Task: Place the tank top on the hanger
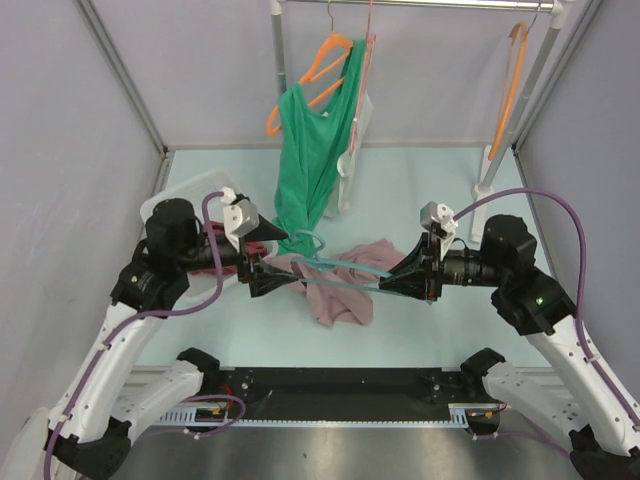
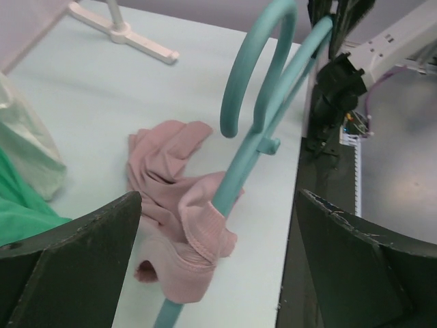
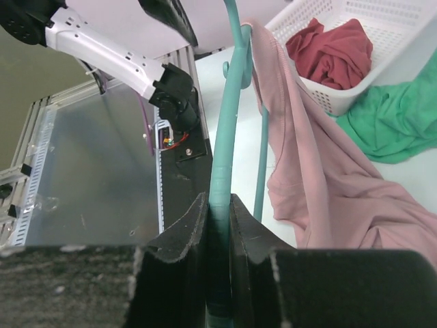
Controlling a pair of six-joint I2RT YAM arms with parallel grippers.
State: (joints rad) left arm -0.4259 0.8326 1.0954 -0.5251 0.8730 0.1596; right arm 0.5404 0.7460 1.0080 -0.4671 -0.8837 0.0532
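Teal hanger (image 3: pixel 222 178): pinched at one end by right fingers (image 3: pixel 179 239)
Pink tank top (image 3: pixel 307 171): strap looped round hanger arm, rest bunched on worktop (image 2: pixel 102 89)
Left fingers (image 2: pixel 75 260): spread wide, empty

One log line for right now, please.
right fingers: shut on hanger | left fingers: open, flanking hanger's other arm | tank top: part looped over hanger, rest bunched on table

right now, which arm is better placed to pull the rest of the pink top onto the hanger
Left. The left gripper is open and free, and the top is draped on the hanger right between its fingers. The right gripper is shut on the hanger.
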